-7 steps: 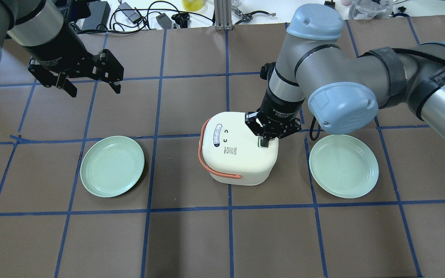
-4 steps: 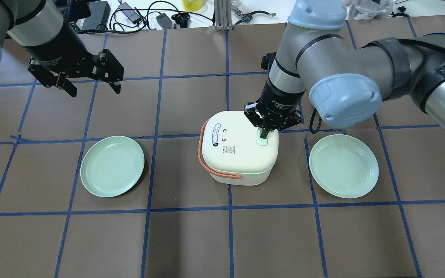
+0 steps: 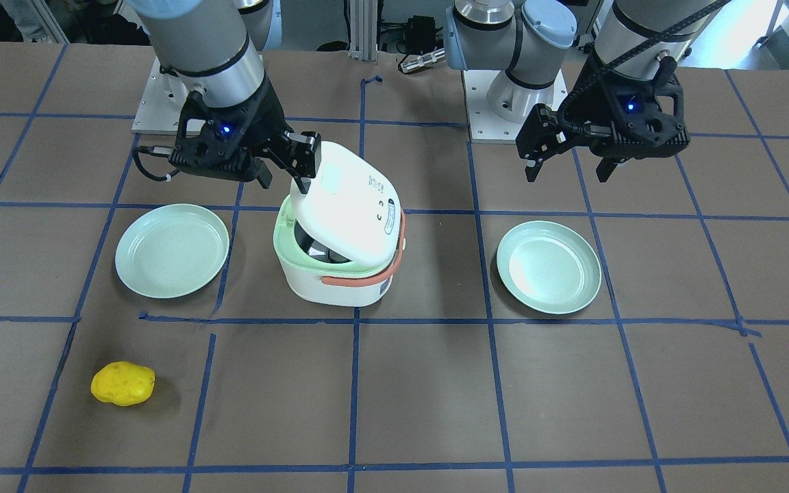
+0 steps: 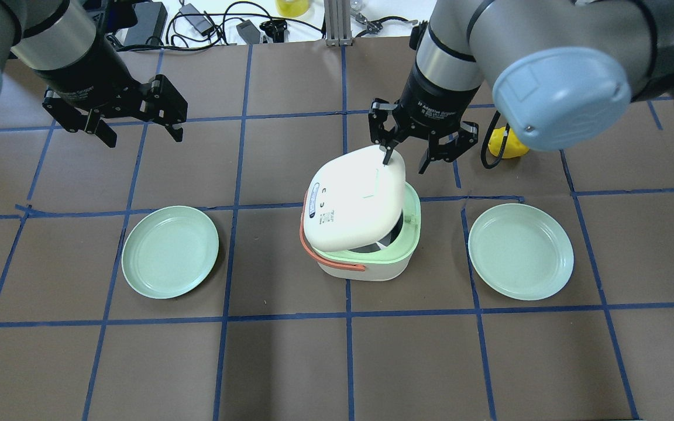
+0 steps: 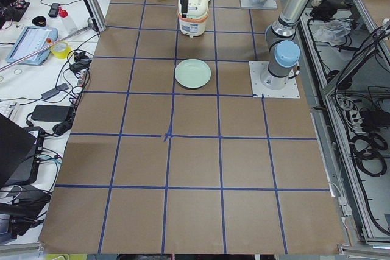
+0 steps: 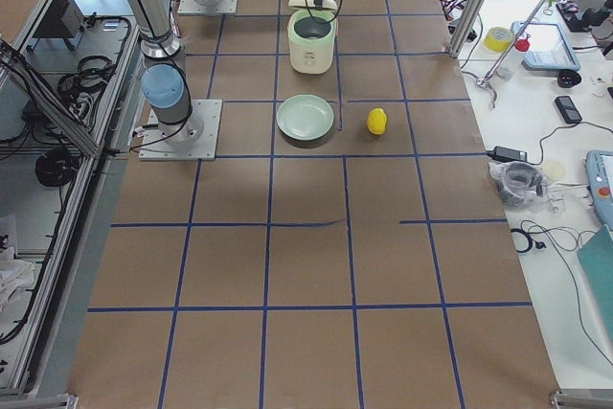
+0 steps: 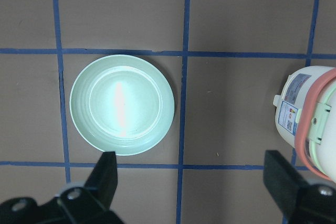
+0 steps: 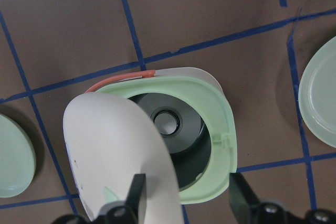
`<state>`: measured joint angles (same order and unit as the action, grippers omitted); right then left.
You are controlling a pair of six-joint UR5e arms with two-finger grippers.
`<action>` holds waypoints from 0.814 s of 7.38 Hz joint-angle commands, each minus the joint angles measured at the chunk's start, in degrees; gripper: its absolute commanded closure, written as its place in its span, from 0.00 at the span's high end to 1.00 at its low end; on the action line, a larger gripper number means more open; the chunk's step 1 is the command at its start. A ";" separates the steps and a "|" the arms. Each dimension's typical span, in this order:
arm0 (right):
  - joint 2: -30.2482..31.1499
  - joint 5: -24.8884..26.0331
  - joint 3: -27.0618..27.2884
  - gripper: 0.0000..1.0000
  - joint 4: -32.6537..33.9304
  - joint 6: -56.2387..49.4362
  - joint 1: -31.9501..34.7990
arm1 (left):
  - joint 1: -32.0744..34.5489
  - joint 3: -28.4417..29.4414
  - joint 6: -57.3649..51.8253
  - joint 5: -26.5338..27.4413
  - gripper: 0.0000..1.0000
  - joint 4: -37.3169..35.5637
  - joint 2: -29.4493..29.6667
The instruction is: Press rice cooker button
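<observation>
The white rice cooker (image 4: 360, 268) with its orange handle (image 4: 303, 240) stands mid-table, its lid (image 4: 354, 199) sprung up and tilted, showing the green rim (image 4: 412, 216) and dark inner pot (image 8: 173, 129). The button shows only as a faint pale rectangle on the lid's raised edge (image 3: 331, 179). My right gripper (image 4: 407, 159) is open and empty, just above and behind that raised edge; it also shows in the front view (image 3: 285, 170) and its wrist view (image 8: 188, 195). My left gripper (image 4: 143, 135) hangs open and empty, far to the left above the table.
Two pale green plates lie either side of the cooker, the left plate (image 4: 170, 251) and the right plate (image 4: 521, 251). A yellow lumpy object (image 3: 122, 383) lies on the table beyond the right plate. Cables and clutter sit past the table's far edge.
My right gripper, shut with its tip on the button, has risen and moved away from the robot and opened. The lid has sprung open. The left arm has not moved.
</observation>
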<state>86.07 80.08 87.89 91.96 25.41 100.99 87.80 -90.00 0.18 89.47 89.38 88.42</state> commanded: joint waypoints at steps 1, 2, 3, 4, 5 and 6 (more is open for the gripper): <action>-0.20 4.43 -7.02 1.00 -6.27 -3.23 -1.84 | 0.00 0.00 0.00 0.00 1.00 0.00 0.00; -0.99 7.52 -6.94 1.00 -6.53 -9.78 -5.16 | 0.00 0.00 0.00 0.00 1.00 0.00 0.00; -1.00 7.55 -6.94 1.00 -6.71 -14.72 -9.80 | 0.00 0.00 0.00 0.00 1.00 0.00 0.00; -0.91 7.63 -6.94 1.00 -6.97 -17.29 -13.33 | 0.00 0.00 0.00 0.00 1.00 0.00 0.00; -0.82 7.81 -6.68 1.00 -7.06 -18.02 -14.15 | 0.00 0.00 0.00 0.00 1.00 0.00 0.00; -0.47 7.90 -5.81 1.00 -7.06 -17.94 -13.98 | 0.00 0.00 0.00 0.00 1.00 0.00 0.00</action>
<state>85.31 87.78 81.33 84.98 8.26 87.81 87.80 -90.00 0.18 89.47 89.38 88.42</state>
